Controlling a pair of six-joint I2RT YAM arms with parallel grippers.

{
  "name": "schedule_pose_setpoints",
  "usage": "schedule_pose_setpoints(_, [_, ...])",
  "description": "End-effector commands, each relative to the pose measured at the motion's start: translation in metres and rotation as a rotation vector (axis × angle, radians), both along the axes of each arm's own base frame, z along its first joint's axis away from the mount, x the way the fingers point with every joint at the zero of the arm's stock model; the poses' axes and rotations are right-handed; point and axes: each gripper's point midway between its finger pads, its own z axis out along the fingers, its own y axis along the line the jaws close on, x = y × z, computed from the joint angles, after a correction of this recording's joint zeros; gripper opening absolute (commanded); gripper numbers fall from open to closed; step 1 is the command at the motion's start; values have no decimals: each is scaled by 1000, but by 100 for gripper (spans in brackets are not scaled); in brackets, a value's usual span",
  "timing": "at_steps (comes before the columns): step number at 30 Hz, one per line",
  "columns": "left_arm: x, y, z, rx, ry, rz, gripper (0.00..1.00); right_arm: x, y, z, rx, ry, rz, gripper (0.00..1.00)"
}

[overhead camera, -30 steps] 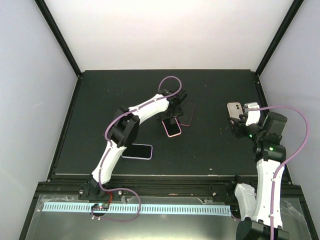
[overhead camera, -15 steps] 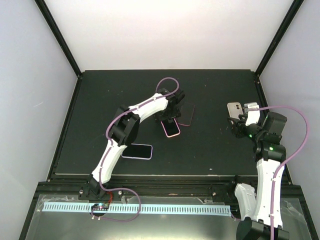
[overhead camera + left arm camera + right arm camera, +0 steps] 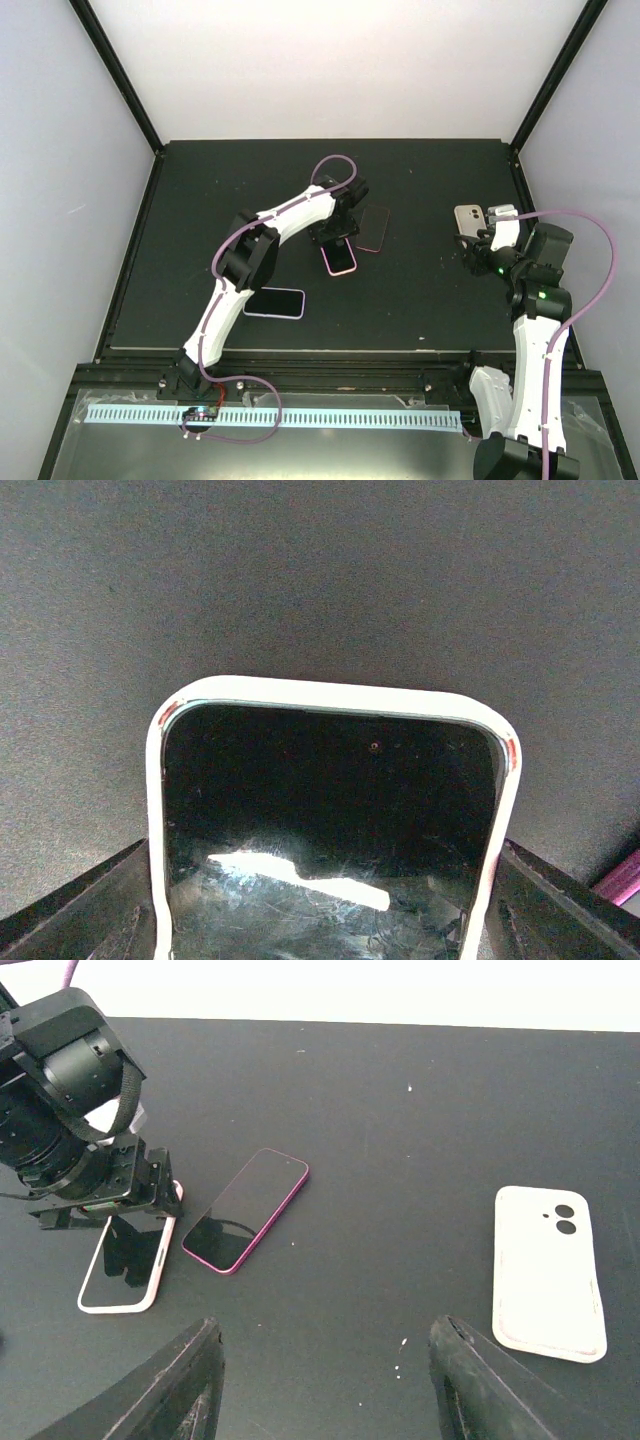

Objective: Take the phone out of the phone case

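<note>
1. The phone in its pale pink case (image 3: 341,258) lies flat and screen up near the middle of the black tabletop (image 3: 430,300). Its dark glass catches a streak of light.
2. Your left jaws stand directly over this phone, spread wide, with one black finger (image 3: 90,910) at each long side of the case. You cannot tell from any view whether they press on the case or only flank it.
3. Just to its right lies a magenta-edged phone (image 3: 247,1210), screen up and set at an angle. The right wrist view shows a narrow gap between the two.
4. A third phone (image 3: 275,302), with a pale lilac rim, lies flat on the left, nearer the arm bases and well apart from the others.
5. A white phone case (image 3: 550,1272) lies back side up near the tabletop's right edge, showing two round camera openings.
6. Your right jaws hover high above the tabletop, well away from that white case, with the fingers (image 3: 190,1385) held partly apart and nothing between them.
</note>
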Motion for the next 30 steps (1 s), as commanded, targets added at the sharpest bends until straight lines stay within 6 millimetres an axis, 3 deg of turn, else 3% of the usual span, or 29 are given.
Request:
schedule_pose_setpoints(1, [-5,10,-16,15,80,-5,80,3,-7,9,-20,-26,-43,57])
schedule_pose_setpoints(4, [-4,10,-21,5,98,-24,87,4,-7,10,-16,-29,-44,57])
schedule_pose_setpoints(6, [-6,13,-24,4,114,-25,86,5,-7,8,-15,-25,-43,57])
schedule_pose_setpoints(12, [-13,17,-12,9,115,-52,62,8,-10,6,-26,-23,-53,57])
schedule_pose_setpoints(13, [-12,16,-4,1,96,-64,56,8,-9,5,-26,-25,-48,57])
schedule_pose_setpoints(17, [-17,23,47,-21,-25,-72,45,7,-1,4,-16,-33,10,57])
schedule_pose_setpoints(21, [-30,23,107,-64,-181,-101,43,10,5,1,10,-25,53,57])
schedule_pose_setpoints(26, [-60,24,174,-61,-387,-167,42,-2,55,9,142,51,309,54])
schedule_pose_setpoints(30, [-83,22,206,-170,-519,-155,41,-11,106,13,148,138,490,52])
